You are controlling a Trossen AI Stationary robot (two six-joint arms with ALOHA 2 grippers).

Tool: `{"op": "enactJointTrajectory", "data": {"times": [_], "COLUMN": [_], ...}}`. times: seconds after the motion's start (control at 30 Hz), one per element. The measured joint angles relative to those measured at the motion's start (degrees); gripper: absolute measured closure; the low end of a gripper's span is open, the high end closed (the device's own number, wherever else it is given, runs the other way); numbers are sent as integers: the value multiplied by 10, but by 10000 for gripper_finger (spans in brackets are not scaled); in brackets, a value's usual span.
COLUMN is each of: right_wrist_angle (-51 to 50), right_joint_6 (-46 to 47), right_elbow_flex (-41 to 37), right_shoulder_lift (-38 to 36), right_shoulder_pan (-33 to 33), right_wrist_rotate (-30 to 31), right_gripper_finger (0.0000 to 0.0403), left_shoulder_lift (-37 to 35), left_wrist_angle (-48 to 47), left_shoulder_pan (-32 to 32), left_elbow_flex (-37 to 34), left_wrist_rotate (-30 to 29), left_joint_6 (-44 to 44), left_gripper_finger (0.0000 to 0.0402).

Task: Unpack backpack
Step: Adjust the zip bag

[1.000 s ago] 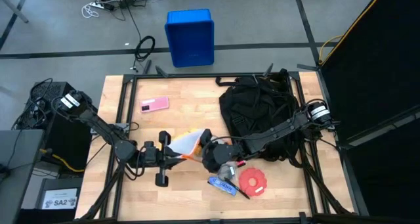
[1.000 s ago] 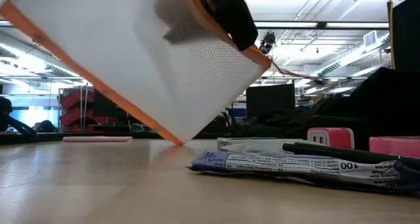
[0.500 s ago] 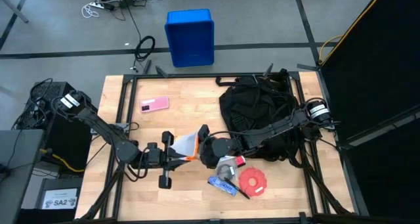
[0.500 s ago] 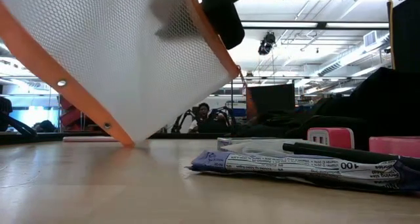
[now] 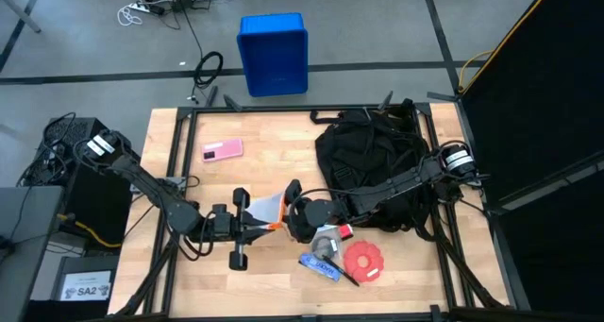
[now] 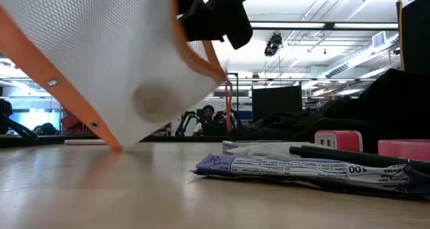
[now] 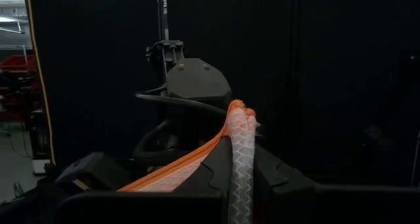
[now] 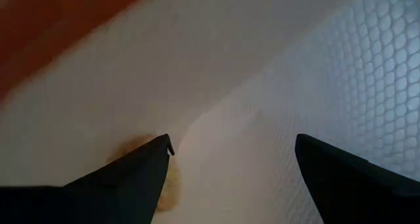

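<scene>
Tabletop's (image 5: 255, 176) right-rear corner: backpack (image 5: 373, 166), long axis front-to-back.

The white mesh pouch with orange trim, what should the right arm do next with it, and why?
Probably ease the right gripper straight back. Its jaws stand open around the mesh pouch, while the left gripper is shut on the pouch's orange-trimmed edge, so the left already has it.

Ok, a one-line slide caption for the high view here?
Both grippers meet mid-table at a white mesh pouch, left gripper clamping it, right gripper open; backpack behind.
</scene>
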Motion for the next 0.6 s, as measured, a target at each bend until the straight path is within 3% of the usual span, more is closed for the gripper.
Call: {"op": "enactJointTrajectory", "data": {"times": [0.1,0.37,0.6], "right_wrist_angle": [-9,-70,-249], "right_joint_6": [6,12,190], "right_elbow_flex": [0,1,1], "right_shoulder_lift": [0,-19,-58], "right_shoulder_pan": [4,60,85], "right_wrist_rotate": [9,121,140], "right_gripper_finger": [106,134,165], "left_shoulder_lift": [0,0,0], "left_wrist_angle": [0,-9,-11], "left_shoulder_pan": [0,0,0], "left_elbow_flex": [0,0,0], "left_wrist_rotate": [1,2,-3], "left_joint_6": [0,0,-1], "left_gripper_finger": [402,402,402]}}
